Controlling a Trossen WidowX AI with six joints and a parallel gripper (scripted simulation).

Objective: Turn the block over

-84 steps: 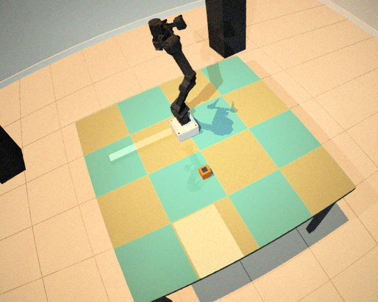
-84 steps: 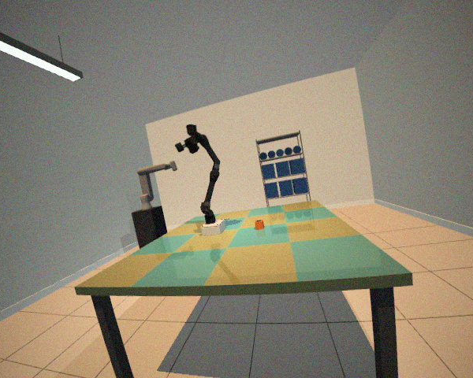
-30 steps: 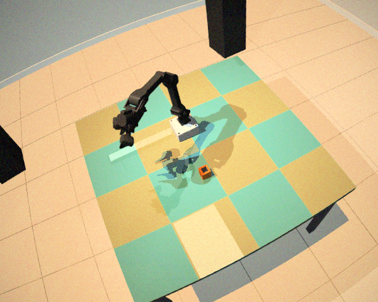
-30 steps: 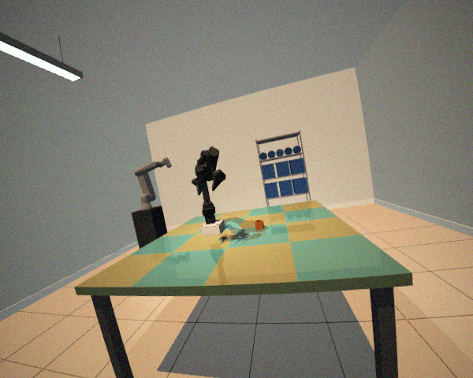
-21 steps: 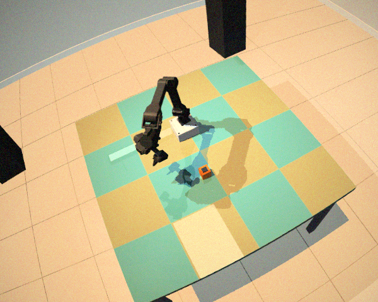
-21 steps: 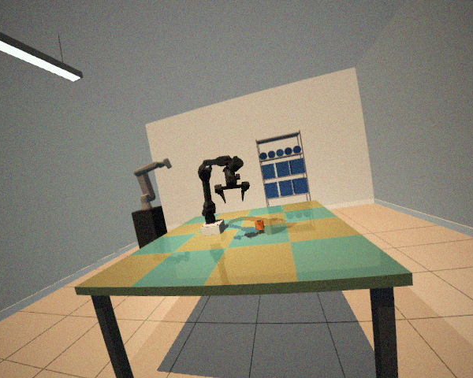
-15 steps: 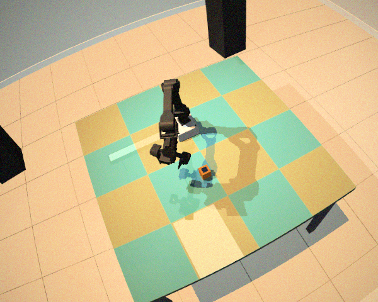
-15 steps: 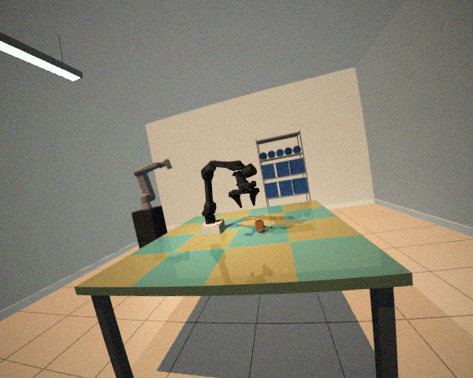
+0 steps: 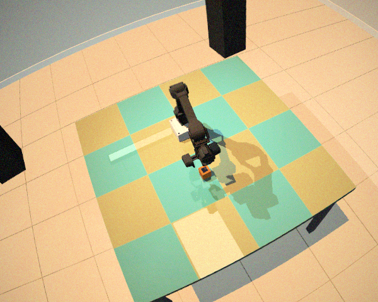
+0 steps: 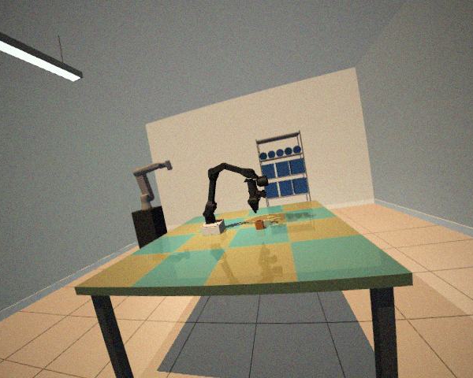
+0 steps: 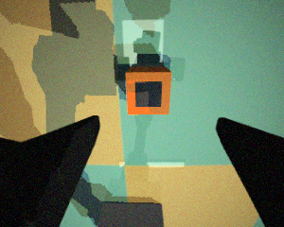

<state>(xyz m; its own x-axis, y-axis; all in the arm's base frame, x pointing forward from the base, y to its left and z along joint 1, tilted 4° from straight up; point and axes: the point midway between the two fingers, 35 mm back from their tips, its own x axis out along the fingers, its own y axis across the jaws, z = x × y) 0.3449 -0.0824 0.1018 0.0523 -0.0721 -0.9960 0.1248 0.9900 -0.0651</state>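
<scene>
On table (image 9: 143, 201): one block (image 9: 204, 172)

orange block (image 9: 205, 172) on teal square, dark mark up; open hand (image 9: 200, 160) just above, apart.

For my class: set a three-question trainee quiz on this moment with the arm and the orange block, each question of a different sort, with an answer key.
1. True or false: the gripper is shut on the block.
2. Which way does the block's dark marked side face? A) up B) down C) hidden from every view
3. Fill in: in the exterior view the gripper hangs ____ the block, not touching it.

Key
1. False: its fingers stand wide apart with nothing between them.
2. A: the dark square shows on top, the block resting on the table.
3. above
</scene>
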